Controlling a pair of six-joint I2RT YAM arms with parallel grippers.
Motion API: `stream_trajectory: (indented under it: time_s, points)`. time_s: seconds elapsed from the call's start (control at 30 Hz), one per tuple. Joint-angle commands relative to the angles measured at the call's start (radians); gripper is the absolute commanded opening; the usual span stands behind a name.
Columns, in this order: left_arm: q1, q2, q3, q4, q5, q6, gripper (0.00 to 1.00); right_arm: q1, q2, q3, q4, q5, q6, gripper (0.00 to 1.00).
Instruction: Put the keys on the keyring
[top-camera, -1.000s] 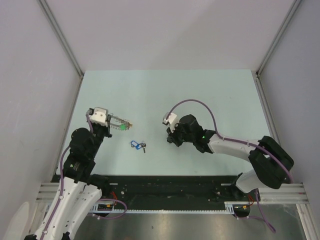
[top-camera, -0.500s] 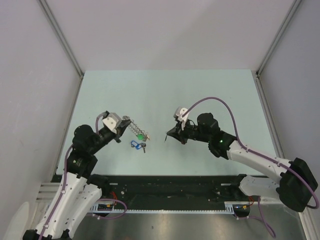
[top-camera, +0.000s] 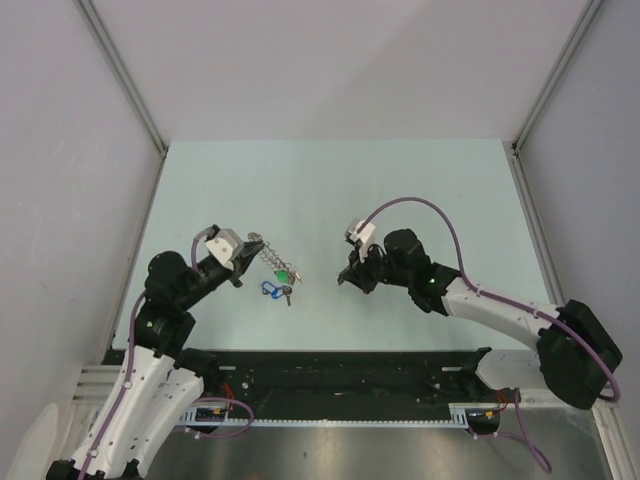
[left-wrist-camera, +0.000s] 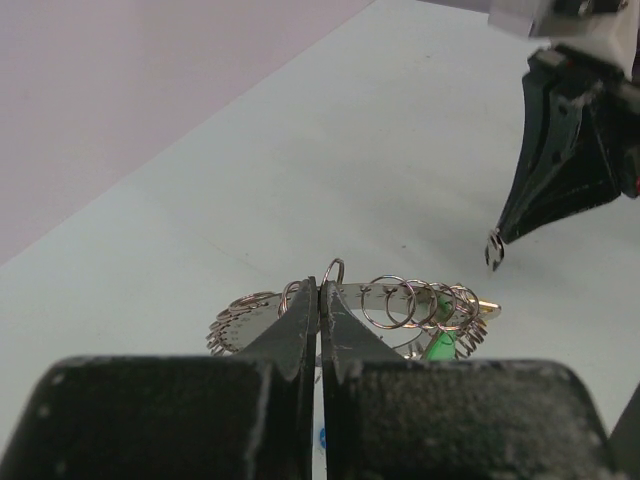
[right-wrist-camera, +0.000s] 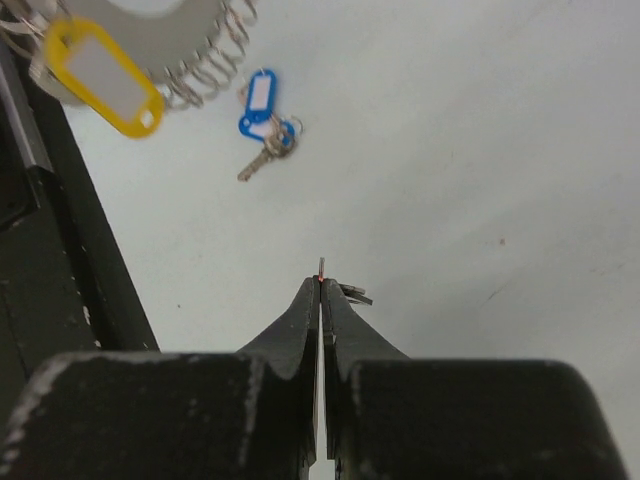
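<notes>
My left gripper (top-camera: 249, 251) is shut on the rim of the keyring (top-camera: 268, 258), a grey ring fringed with small silvery rings, and holds it above the table. Its green tag (top-camera: 283, 274) hangs down. In the left wrist view the fingertips (left-wrist-camera: 320, 292) pinch the keyring (left-wrist-camera: 400, 300). The blue-tagged key (top-camera: 269, 289) lies on the table just below it, also in the right wrist view (right-wrist-camera: 262, 108). My right gripper (top-camera: 340, 280) is shut on a small metal key (right-wrist-camera: 350, 293) that sticks out at its tips (right-wrist-camera: 320, 283). Its tag is hidden.
The keyring's yellow tag (right-wrist-camera: 105, 75) shows at the top left of the right wrist view. A black rail (top-camera: 340, 365) runs along the table's near edge. Grey walls (top-camera: 60, 150) enclose the pale green table (top-camera: 400, 190) at left, back and right.
My left gripper has swung the keyring right and nearer, over the blue-tagged key. My right arm has raised its gripper slightly.
</notes>
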Motion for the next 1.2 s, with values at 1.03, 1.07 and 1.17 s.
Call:
stream_trajectory:
  time_s: [1.03,1.07,1.17]
  points:
    - [0.006,-0.101,-0.017,0.081,-0.3,0.012,0.01,0.125,0.372,0.271,-0.417,0.3,0.053,0.37]
    - [0.006,-0.102,-0.017,0.079,-0.307,0.008,0.0,0.126,0.372,0.285,-0.427,0.302,0.053,0.39]
    - [0.006,-0.11,-0.02,0.081,-0.344,0.004,0.0,0.125,0.394,0.349,-0.481,0.308,0.036,0.39]
